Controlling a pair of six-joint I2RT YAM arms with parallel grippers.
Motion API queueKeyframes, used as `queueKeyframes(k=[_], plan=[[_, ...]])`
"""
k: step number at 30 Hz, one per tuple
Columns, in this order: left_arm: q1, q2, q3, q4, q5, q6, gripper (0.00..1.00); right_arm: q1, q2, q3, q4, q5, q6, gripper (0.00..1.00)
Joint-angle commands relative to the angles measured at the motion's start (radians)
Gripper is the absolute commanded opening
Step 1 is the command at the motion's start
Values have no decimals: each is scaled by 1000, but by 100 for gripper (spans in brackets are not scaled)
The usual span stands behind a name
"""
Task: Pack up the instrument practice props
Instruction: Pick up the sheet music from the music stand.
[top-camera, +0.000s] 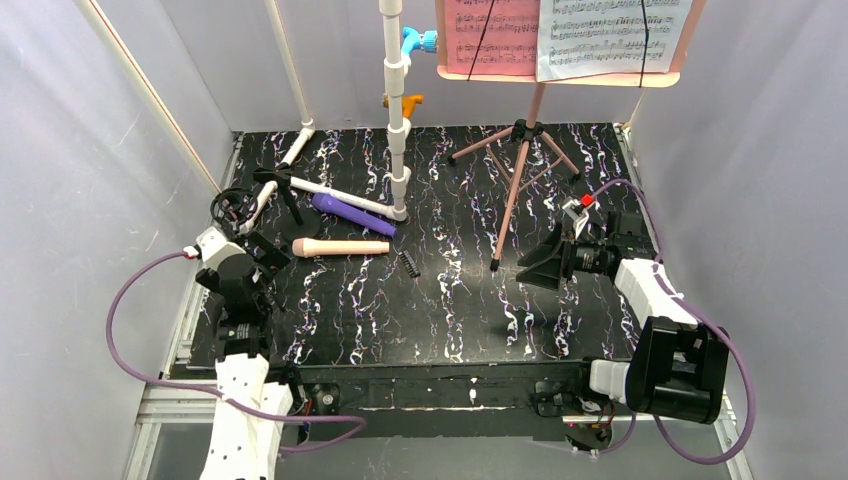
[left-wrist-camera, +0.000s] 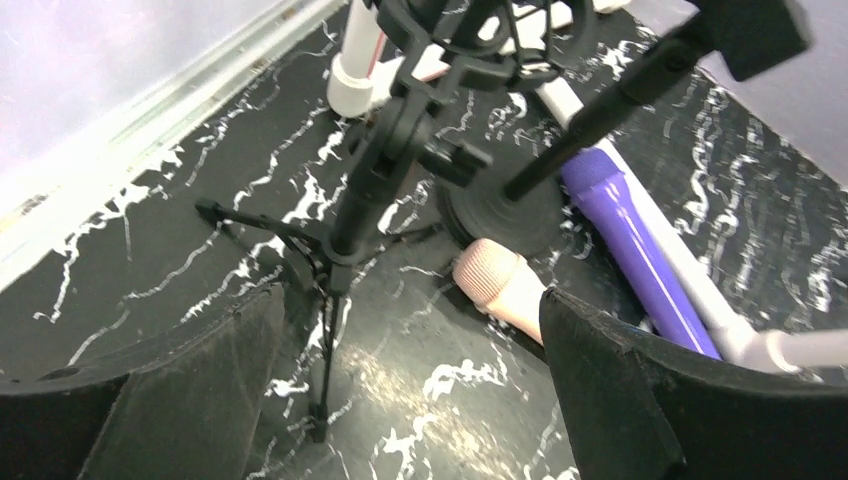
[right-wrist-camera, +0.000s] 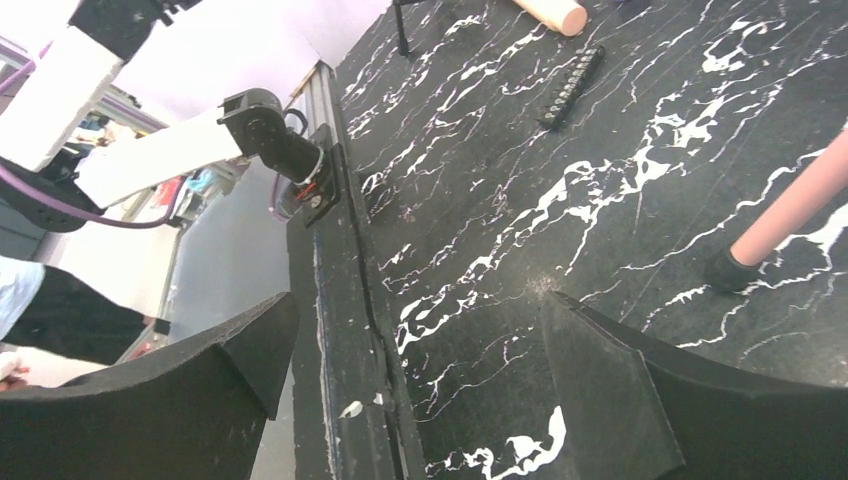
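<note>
1. since the beige tube (left-wrist-camera: 497, 283) lies flat on the table (top-camera: 450, 320), near the purple tube (left-wrist-camera: 640, 250) and with one end just beside a black tripod (left-wrist-camera: 340, 225), grip it mid-length, clear of both.
2. it looks smooth, round and pinkish; it may roll, so close squarely.
3. left gripper (left-wrist-camera: 410, 390) hovers to the left of it, jaws spread, empty.
4. right gripper (right-wrist-camera: 420, 400), also spread and empty, sits near a foot of the pink stand (top-camera: 508, 200).

The black table (top-camera: 450, 320) with white streaks holds a pink music stand (top-camera: 517, 180) at the upper right and a white pipe frame (top-camera: 397, 130) in the upper middle. Left of the middle lie a purple tube (top-camera: 350, 213), a beige-pink tube (top-camera: 340, 247) and a small black comb clip (top-camera: 408, 263).
</note>
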Motion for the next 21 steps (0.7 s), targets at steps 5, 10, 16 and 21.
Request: queueKeyframes(k=[5,10,16,21], plan=[[-72,-117,122,-331,109,-31,98,-36,-82,-1,5,48,-26,100],[-142,-162,179,-411,118,50,98,-39,-88,47,-141,95,-159,100],[-183,-191,246,-493,256,63,98,-38,-9,205,-530,183,-480,100],[-193,-201,271,-531,455,-7,98,-38,99,354,-878,273,-794,100]])
